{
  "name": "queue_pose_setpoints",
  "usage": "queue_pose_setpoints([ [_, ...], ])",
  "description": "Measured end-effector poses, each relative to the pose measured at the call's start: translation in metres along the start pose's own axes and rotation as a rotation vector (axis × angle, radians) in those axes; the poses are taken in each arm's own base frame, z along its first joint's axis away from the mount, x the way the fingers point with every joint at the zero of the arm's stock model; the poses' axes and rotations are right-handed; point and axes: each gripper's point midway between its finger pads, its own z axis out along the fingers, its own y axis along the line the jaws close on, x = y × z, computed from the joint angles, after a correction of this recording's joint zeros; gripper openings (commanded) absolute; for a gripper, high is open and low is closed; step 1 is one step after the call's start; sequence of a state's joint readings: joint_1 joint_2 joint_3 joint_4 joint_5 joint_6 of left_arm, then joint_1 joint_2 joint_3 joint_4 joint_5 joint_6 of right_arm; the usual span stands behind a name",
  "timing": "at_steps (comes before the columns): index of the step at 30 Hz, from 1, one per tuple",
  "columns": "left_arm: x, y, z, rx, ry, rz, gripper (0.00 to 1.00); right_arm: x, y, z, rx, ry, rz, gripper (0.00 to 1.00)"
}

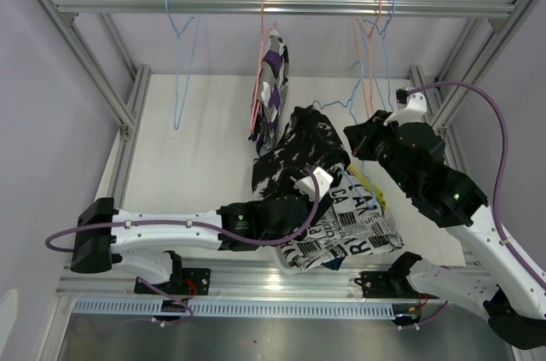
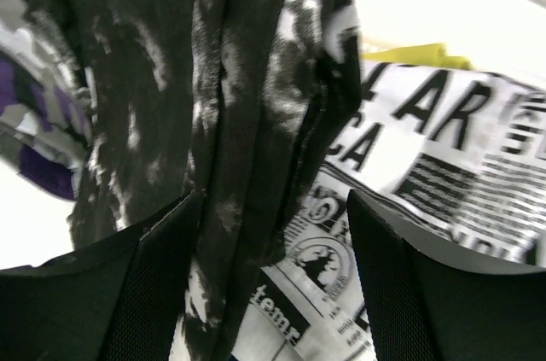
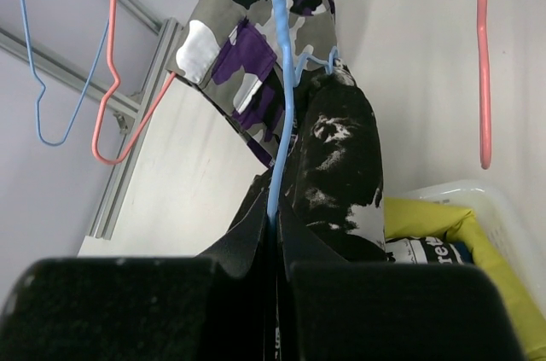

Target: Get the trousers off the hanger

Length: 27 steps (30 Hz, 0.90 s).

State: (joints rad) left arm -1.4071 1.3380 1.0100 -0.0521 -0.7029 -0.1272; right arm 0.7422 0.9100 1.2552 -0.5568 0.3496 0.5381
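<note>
Your left jaws stand wide open around a fold of the splatter trousers. Cloth lies against one finger, nothing clamped. Your right jaws are closed tight on the wire of the blue hanger. The splatter pair hangs on that hanger above mid-desk, a little toward the right edge. Purple camouflage trousers hang just beside it, toward the far edge. Newsprint trousers and yellow trousers lie in the white tub at the near edge.
</note>
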Motion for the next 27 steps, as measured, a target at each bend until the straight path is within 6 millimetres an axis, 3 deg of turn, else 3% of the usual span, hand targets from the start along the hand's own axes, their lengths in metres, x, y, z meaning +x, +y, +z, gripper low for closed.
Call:
queue_pose_setpoints([
  [6, 0.009, 0.016, 0.009, -0.109, 0.014, 0.043, 0.54, 0.000, 0.001, -0.002, -0.009, 0.002, 0.001, 0.00],
  [18, -0.009, 0.056, 0.013, -0.207, -0.024, -0.015, 0.54, -0.001, 0.002, -0.006, -0.022, 0.003, 0.003, 0.00],
  [27, -0.015, 0.059, 0.016, -0.205, -0.043, -0.038, 0.54, 0.002, 0.003, -0.006, -0.030, 0.012, 0.002, 0.00],
])
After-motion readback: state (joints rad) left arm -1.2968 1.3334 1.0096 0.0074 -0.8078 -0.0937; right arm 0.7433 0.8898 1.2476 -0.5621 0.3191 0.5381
